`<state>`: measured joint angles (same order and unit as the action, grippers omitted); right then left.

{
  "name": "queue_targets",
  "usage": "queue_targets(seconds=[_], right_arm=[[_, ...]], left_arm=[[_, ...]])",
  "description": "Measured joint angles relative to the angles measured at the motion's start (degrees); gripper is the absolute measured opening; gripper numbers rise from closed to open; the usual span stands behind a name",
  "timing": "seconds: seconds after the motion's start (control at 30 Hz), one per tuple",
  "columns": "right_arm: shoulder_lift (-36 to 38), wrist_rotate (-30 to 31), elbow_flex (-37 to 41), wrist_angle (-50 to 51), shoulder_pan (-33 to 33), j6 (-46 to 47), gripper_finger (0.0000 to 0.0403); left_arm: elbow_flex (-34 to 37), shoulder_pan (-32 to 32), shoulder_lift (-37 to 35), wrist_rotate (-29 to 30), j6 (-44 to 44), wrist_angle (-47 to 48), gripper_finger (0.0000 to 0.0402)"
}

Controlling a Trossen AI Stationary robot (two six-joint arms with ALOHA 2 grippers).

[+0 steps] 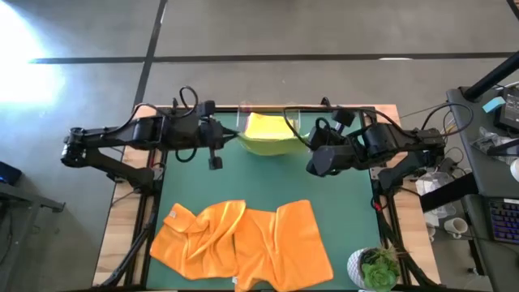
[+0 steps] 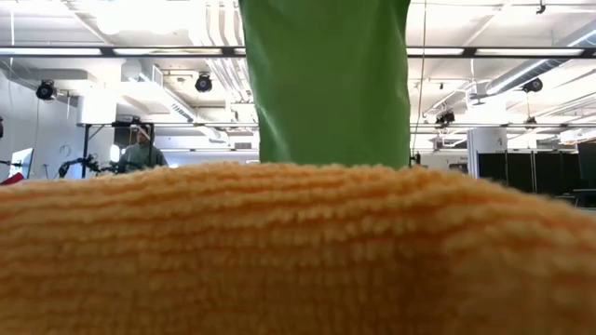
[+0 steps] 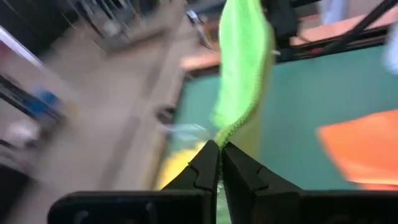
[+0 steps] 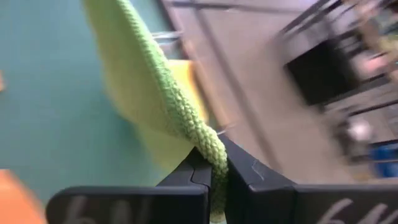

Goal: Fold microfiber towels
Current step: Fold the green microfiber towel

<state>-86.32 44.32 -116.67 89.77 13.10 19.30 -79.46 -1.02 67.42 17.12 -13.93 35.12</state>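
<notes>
While both arms are reaching in over the far half of the table, three towels are showing: one green towel (image 2: pixel 331 84), one yellow towel (image 1: pixel 268 130) and what is reading as one orange towel (image 1: pixel 243 247), though its heavy crumpling may be hiding a second. The left gripper (image 3: pixel 219 163) is pinching the green towel's edge, jaws together on the hem. The right gripper (image 4: pixel 211 163) is clamping another part of the same edge, jaws closed on it. The cloth is hanging between them above the yellow towel, which is lying at the table's far edge in a clear plastic tray (image 1: pixel 296 113). The orange towel is lying at the near edge, blocking most of the low view. A potted plant (image 1: pixel 377 268) is standing at the near right corner. A green mat (image 1: pixel 357 211) is covering the table; a person (image 2: pixel 140 149) is standing in the workshop behind.
</notes>
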Motion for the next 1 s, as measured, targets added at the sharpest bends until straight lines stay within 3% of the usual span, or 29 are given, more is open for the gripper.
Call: queue_targets(seconds=[0.2,0.3,0.47,0.7,0.87,1.0], right_arm=[[0.1,-18.9,3.7,-0.1,0.6,11.8,0.0008],[0.1,-26.1,7.4,-0.6,2.2,18.0,0.0008],[0.1,-29.3,16.6,-5.6,6.6,27.1,0.0008],[0.1,-29.5,30.7,-18.3,11.8,37.2,0.0008],[0.1,-33.8,39.3,-32.4,15.5,41.7,0.0008],[-0.1,-34.1,43.9,-38.1,18.2,47.3,0.0008]], left_arm=[[1.4,0.1,0.5,-18.4,24.8,7.6,0.0000],[4.4,0.7,1.1,-24.4,32.2,7.2,0.0000],[10.8,3.4,3.8,-25.9,38.3,6.1,0.0000],[16.7,7.7,8.7,-26.2,38.9,4.2,0.0000],[18.1,10.6,11.6,-26.3,39.1,1.2,0.0000],[18.1,12.4,13.7,-26.3,39.1,0.5,0.0000]])
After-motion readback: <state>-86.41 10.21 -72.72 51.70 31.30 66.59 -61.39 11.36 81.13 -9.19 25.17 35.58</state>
